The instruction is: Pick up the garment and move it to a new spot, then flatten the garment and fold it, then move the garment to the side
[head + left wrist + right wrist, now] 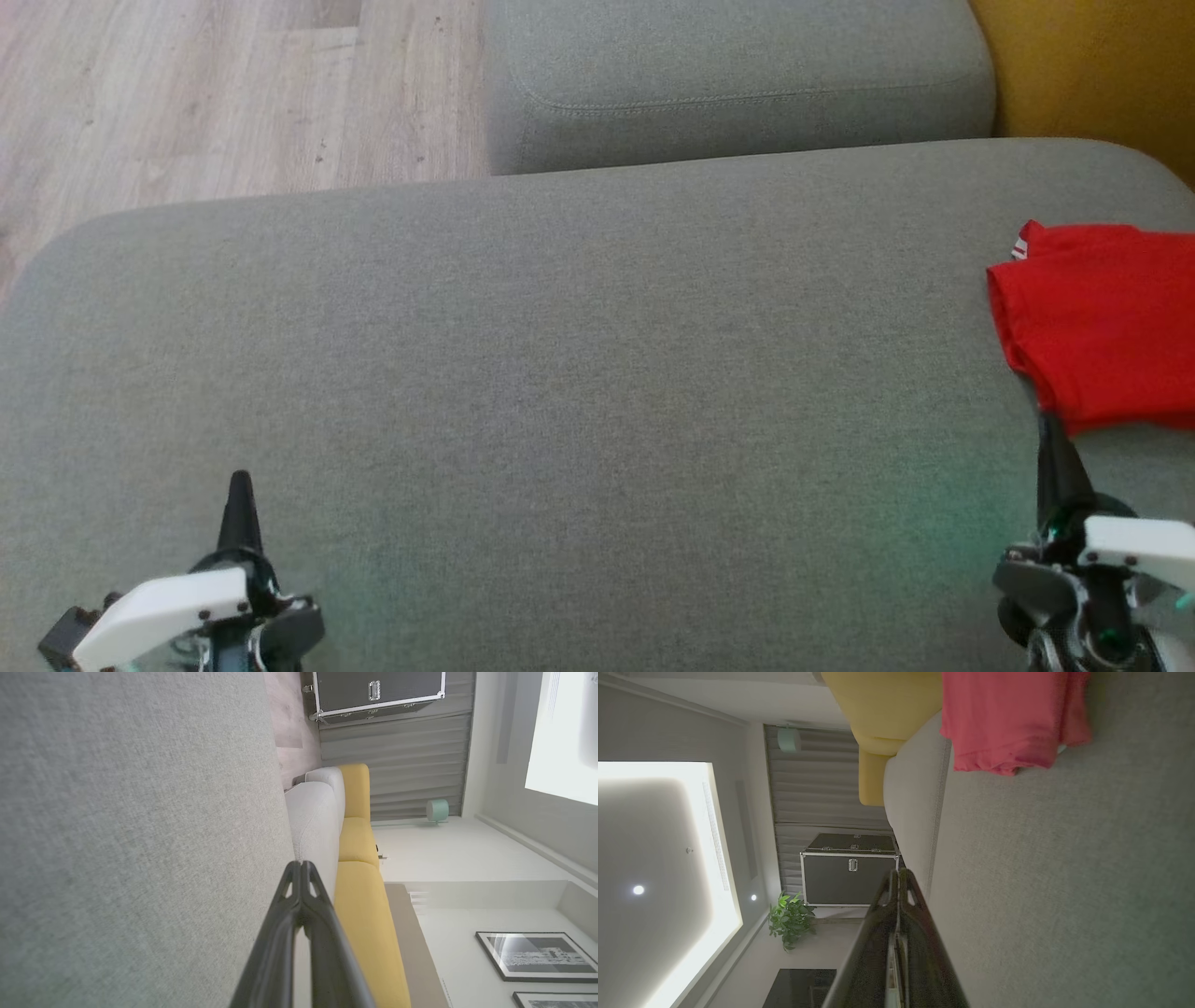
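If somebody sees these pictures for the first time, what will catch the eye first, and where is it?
The bright red garment stands out at once, lying folded at the far right of the wide grey cushion. The right gripper points at its near edge with fingers shut, and the left gripper, also shut, sits at the lower left. Yellow upholstery shows in the top right corner.

Grey sofa point(560, 392); wooden floor point(187, 93)
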`<state>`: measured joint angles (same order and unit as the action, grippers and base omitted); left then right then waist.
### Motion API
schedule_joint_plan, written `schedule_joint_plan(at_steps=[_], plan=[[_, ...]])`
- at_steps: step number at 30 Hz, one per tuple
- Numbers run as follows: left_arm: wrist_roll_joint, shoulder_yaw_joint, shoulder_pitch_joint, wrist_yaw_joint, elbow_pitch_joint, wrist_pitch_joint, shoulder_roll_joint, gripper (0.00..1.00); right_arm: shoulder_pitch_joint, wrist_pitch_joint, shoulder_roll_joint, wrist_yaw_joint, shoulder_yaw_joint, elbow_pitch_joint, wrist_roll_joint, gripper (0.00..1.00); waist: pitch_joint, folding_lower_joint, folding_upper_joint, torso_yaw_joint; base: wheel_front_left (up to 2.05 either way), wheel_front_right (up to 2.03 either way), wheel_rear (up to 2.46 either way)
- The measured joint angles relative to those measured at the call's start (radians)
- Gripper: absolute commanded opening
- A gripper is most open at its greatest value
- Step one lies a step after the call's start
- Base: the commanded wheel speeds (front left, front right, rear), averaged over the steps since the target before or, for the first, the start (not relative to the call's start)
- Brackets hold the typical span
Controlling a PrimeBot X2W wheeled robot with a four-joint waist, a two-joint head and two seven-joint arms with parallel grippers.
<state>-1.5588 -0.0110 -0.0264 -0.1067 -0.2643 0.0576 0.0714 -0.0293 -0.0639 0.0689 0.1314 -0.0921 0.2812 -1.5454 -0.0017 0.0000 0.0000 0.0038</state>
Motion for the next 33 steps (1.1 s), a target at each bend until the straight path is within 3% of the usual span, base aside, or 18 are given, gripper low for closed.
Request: schedule_joint_plan(at_steps=[8,33], plan=[[-0.08,-0.024,-0.026,-0.017,-0.007,0.019,-0.001,0.0,-0.025,-0.017,-0.001,0.0,-0.014,0.0,-0.074,0.0,0.005,0.0,0.0,-0.004,0.0,0.0,0.0],[-0.079,-0.033,-0.03,-0.017,-0.008,0.022,-0.008,0.0,-0.025,-0.026,-0.008,0.0,-0.02,0.0,-0.076,0.0,0.005,0.0,0.0,-0.004,0.0,0.0,0.0]])
